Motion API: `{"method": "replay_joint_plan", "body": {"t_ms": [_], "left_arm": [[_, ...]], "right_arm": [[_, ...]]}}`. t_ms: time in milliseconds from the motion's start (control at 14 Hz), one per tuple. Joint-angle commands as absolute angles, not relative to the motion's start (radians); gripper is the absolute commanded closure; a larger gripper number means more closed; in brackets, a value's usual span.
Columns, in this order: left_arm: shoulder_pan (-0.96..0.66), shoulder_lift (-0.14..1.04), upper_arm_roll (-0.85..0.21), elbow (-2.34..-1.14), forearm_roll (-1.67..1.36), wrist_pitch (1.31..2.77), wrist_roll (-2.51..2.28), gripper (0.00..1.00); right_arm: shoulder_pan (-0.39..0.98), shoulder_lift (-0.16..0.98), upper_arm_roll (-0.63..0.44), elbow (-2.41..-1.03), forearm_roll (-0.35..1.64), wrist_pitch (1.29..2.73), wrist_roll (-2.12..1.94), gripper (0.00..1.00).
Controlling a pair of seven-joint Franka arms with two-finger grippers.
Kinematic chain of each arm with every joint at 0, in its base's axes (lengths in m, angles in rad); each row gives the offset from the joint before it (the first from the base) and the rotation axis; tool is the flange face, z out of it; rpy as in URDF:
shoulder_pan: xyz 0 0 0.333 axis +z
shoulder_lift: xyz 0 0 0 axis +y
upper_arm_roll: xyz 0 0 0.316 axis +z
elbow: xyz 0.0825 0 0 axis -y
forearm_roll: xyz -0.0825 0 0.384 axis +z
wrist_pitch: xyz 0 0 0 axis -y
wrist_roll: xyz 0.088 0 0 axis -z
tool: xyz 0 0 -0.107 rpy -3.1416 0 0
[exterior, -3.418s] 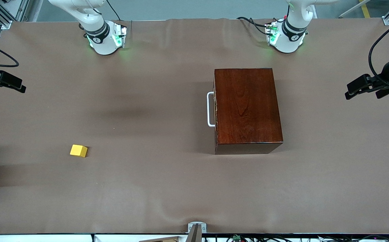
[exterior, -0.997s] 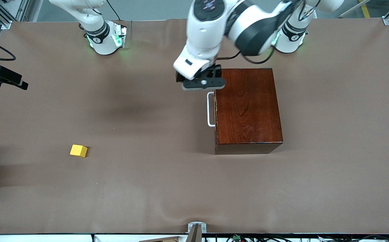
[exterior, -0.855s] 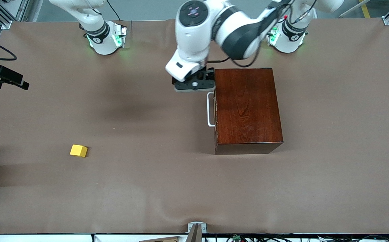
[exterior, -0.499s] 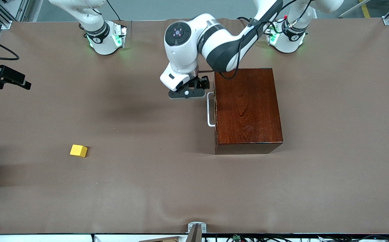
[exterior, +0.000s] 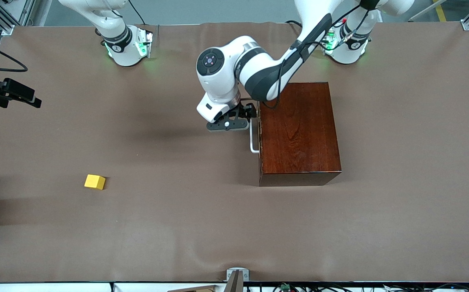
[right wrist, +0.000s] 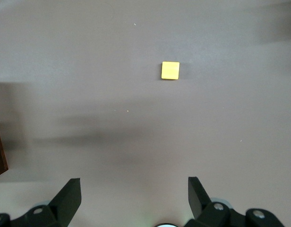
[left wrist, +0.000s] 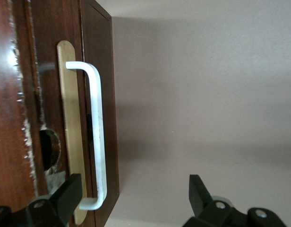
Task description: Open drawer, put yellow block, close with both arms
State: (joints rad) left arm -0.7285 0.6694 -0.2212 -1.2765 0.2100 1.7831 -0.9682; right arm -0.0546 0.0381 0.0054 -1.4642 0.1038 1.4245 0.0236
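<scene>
The left gripper [exterior: 240, 117] is hanging low at the drawer [exterior: 260, 129] front, its fingers [left wrist: 70, 196] spread wide on either side of the white handle [left wrist: 96, 142], not yet closing on it. The drawer is sitting shut in the dark wooden box [exterior: 299, 132], toward the left arm's end of the table [exterior: 177, 227]. The yellow block [exterior: 95, 181] is lying alone, well apart, toward the right arm's end and nearer the front camera. The right gripper [right wrist: 131, 198] is waiting high over the table, fingers wide and holding nothing.
</scene>
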Motion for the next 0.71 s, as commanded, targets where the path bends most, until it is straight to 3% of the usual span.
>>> {"method": "replay_joint_plan", "body": {"t_ms": [0, 641], "left_arm": [[-0.736, 0.701, -0.222, -1.249, 0.264, 1.766, -0.974, 0.0], [-0.744, 0.758, -0.224, -1.252, 0.337, 1.764, -0.965, 0.0]], "right_arm": [[-0.045, 0.029, 0.005, -1.463, 0.104, 1.424, 0.02, 0.0], [-0.015, 0.032, 0.002, -1.463, 0.083, 1.448, 0.028, 0.0]]}}
